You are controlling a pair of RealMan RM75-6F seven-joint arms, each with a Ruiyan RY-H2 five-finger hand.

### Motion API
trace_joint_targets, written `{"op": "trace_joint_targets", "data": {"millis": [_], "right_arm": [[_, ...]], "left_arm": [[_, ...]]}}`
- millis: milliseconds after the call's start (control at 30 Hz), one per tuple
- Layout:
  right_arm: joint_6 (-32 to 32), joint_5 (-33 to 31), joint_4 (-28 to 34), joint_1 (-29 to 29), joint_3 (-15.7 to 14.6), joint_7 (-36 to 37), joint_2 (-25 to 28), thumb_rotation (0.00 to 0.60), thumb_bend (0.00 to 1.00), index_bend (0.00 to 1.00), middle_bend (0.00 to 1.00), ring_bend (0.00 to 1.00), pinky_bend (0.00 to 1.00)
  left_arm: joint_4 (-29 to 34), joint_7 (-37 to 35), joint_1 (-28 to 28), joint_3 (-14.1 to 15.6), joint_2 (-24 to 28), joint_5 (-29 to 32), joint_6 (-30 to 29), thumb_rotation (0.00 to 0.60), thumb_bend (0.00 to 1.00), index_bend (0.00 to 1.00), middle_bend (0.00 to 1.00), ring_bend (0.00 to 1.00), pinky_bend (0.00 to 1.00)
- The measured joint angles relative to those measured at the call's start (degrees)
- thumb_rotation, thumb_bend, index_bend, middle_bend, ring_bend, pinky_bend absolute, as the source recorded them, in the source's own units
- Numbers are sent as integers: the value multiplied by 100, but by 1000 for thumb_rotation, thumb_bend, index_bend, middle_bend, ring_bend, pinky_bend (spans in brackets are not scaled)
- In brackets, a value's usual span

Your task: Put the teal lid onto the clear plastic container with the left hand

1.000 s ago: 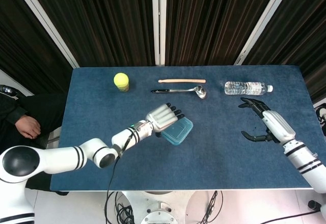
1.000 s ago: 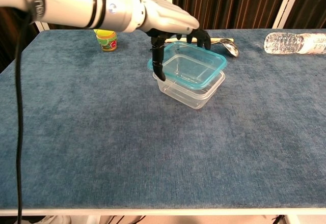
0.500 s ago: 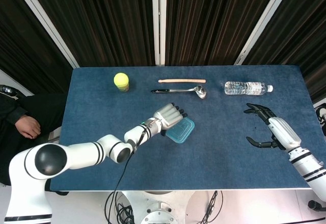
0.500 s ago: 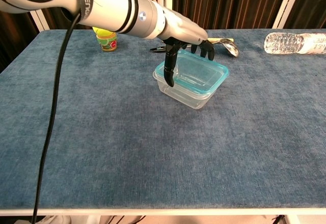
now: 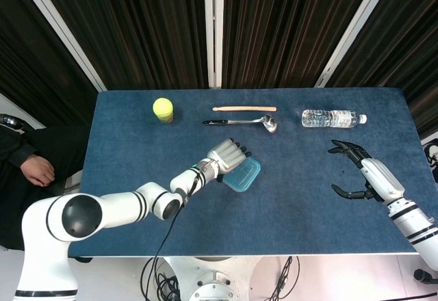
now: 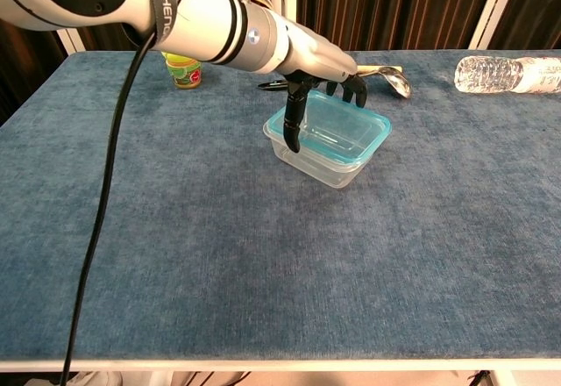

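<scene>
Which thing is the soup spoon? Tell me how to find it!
Look at the far edge of the blue table, near the middle. Two long thin things lie side by side there: the metal ladle is the shiny one with a round bowl and black handle, just in front of the plain wooden stick.

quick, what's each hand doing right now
Left hand: holding the lid on the container.
Right hand: open, holding nothing.

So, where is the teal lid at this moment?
The teal lid sits on the clear plastic container near the table's middle, with the left hand on its rear-left edge. The metal ladle lies just behind it.
</scene>
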State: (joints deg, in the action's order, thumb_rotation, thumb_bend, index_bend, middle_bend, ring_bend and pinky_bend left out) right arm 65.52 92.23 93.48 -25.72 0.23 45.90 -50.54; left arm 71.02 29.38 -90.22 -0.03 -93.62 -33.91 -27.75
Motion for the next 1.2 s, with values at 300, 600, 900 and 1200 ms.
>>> {"op": "trace_joint_targets", "data": {"millis": [300, 600, 900, 1200], "right_arm": [[7, 23, -86, 22, -10, 71, -45, 600, 221, 0, 166, 0, 0], [46, 47, -123, 58, -21, 102, -72, 600, 221, 0, 167, 0, 0], [141, 63, -137, 128, -36, 128, -54, 600, 221, 0, 166, 0, 0], [212, 98, -113, 174, -47, 126, -48, 600, 221, 0, 166, 0, 0]], "left_arm": [[-5, 111, -132, 197, -58, 135, -178, 600, 313, 350, 332, 223, 203], [68, 189, -188, 269, -100, 200, -293, 600, 312, 337, 318, 217, 197], [244, 417, -296, 415, -83, 483, -483, 600, 227, 202, 223, 133, 167], [440, 638, -354, 427, -98, 853, -830, 600, 97, 68, 82, 18, 131]]}}
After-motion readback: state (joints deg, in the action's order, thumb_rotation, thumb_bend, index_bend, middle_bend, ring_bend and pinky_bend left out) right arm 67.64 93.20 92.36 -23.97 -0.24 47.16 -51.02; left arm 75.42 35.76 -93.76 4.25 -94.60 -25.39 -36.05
